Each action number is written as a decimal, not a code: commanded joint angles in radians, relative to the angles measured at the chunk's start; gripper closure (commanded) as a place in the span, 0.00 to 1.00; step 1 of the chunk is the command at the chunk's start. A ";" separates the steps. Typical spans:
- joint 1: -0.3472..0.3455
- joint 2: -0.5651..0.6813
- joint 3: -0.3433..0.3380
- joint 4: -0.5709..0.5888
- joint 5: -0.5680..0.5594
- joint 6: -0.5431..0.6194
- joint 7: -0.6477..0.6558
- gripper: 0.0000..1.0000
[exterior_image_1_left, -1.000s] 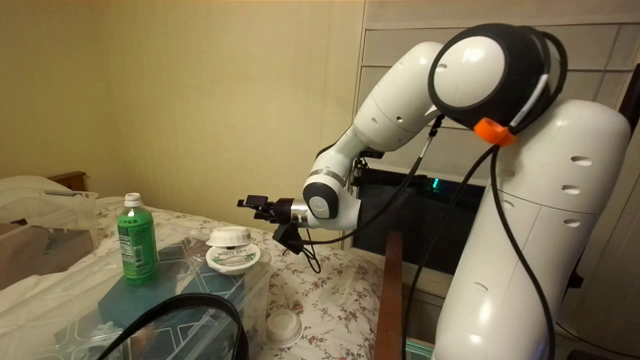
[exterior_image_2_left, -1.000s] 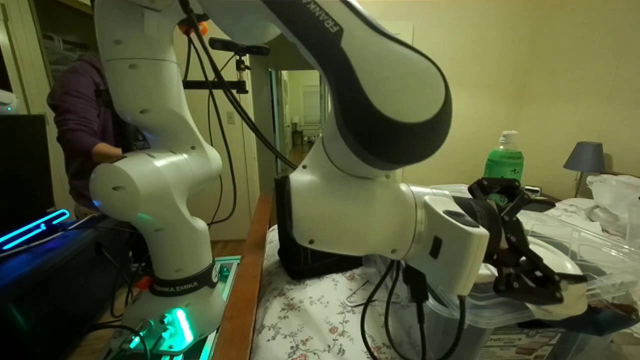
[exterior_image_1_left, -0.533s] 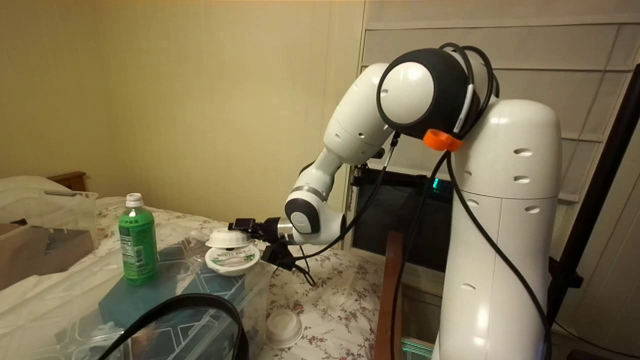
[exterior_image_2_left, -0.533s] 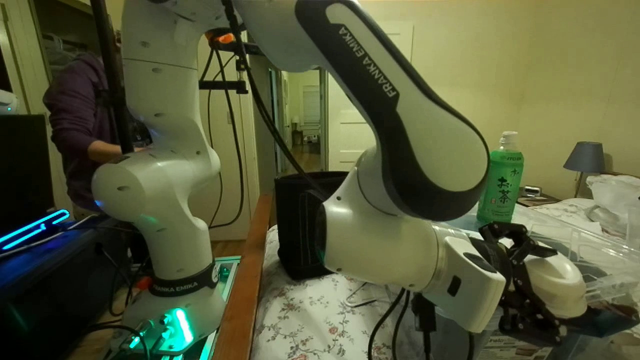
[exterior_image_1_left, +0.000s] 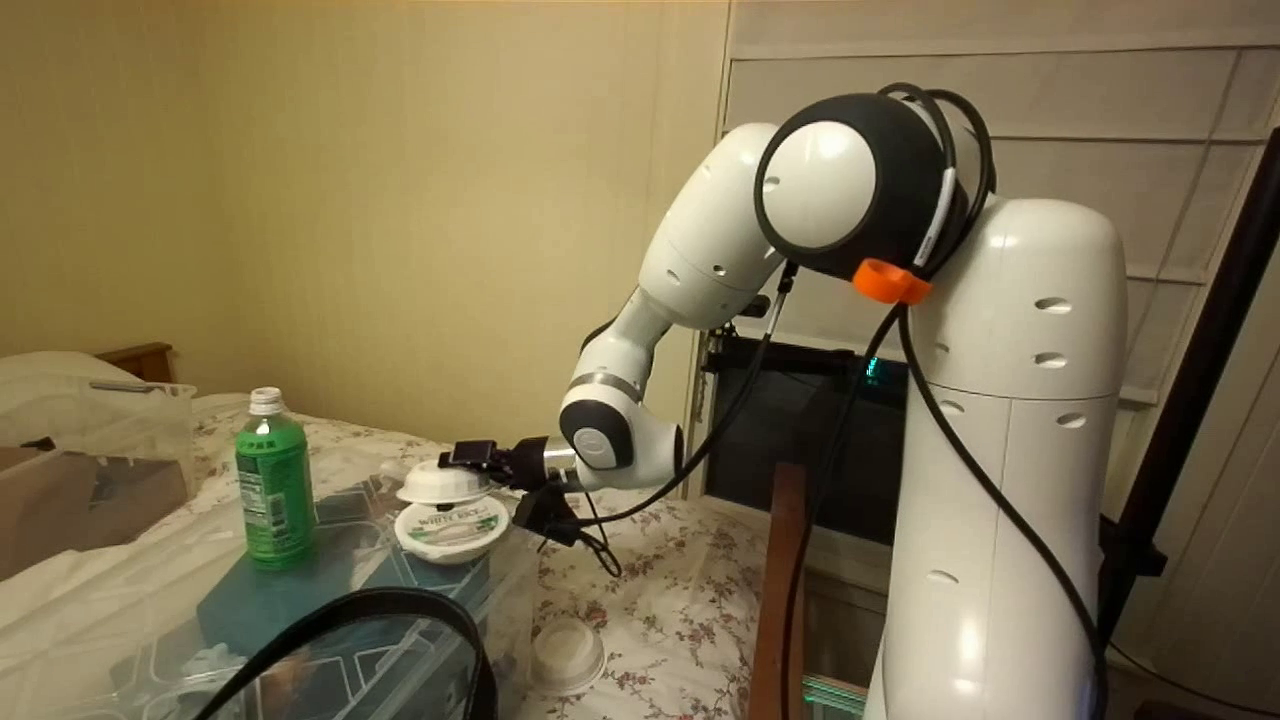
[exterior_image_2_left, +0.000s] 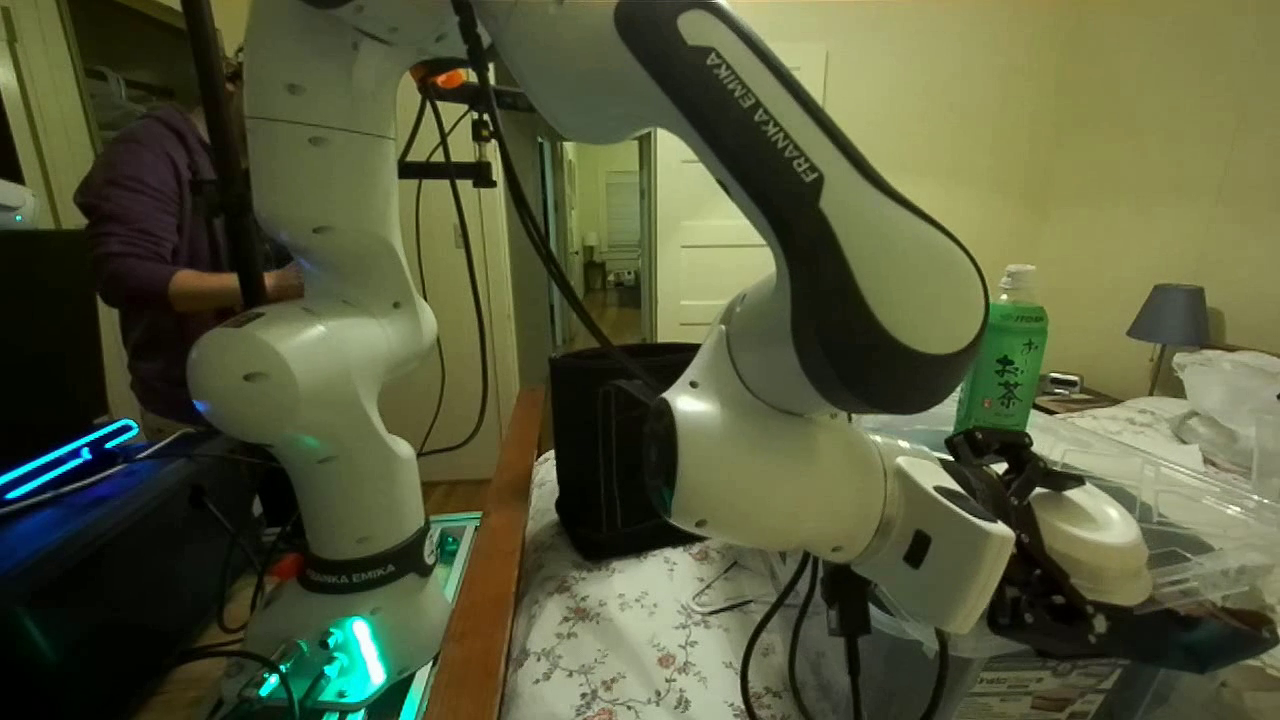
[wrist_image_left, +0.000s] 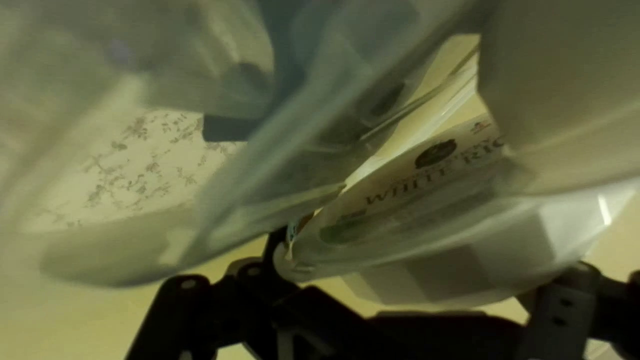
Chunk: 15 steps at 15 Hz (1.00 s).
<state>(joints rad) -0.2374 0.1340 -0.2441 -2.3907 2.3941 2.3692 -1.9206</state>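
The gripper (exterior_image_2_left: 1080, 550) is unclenched, its fingers wide apart on either side of the upper white bowl (exterior_image_1_left: 436, 487); whether either pad touches it cannot be told. That bowl sits inverted upon a lower white bowl (exterior_image_1_left: 452, 530), tilted and printed WHITE RICE, near the edge of the lid of a clear storage box (exterior_image_1_left: 510, 600). A green bottle (exterior_image_1_left: 273, 490) stands upright on the same lid, apart from both bowls; in an exterior view the gripper and the arm (exterior_image_2_left: 770, 480) cover part of it. A black strap (exterior_image_1_left: 385, 600) arches across the foreground and hides some of the box. Black cables (exterior_image_2_left: 850, 610) hang from the wrist. Beside the box, a third white bowl (exterior_image_1_left: 568, 655) lies on the floral bedsheet (exterior_image_1_left: 665, 590); a second clear bin (exterior_image_1_left: 130, 430) stands farther off. In an exterior view, a black fabric bin (exterior_image_2_left: 600, 470) rests behind the arm near a wooden rail (exterior_image_2_left: 490, 560), a person in purple (exterior_image_2_left: 145, 210) stands past the arm's base, and a grey lamp (exterior_image_2_left: 1170, 315) and white plastic bag (exterior_image_2_left: 1230, 390) occupy the far side. Blurred translucent surfaces (wrist_image_left: 240, 165) fill much of the wrist view.
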 joint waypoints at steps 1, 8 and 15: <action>0.031 -0.067 0.005 -0.082 -0.100 0.003 0.052 0.00; 0.039 -0.165 0.024 -0.173 -0.157 -0.017 0.027 0.00; 0.032 -0.219 0.042 -0.222 -0.181 -0.054 0.004 0.00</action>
<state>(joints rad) -0.2036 -0.0346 -0.2101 -2.5640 2.2578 2.3411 -1.9276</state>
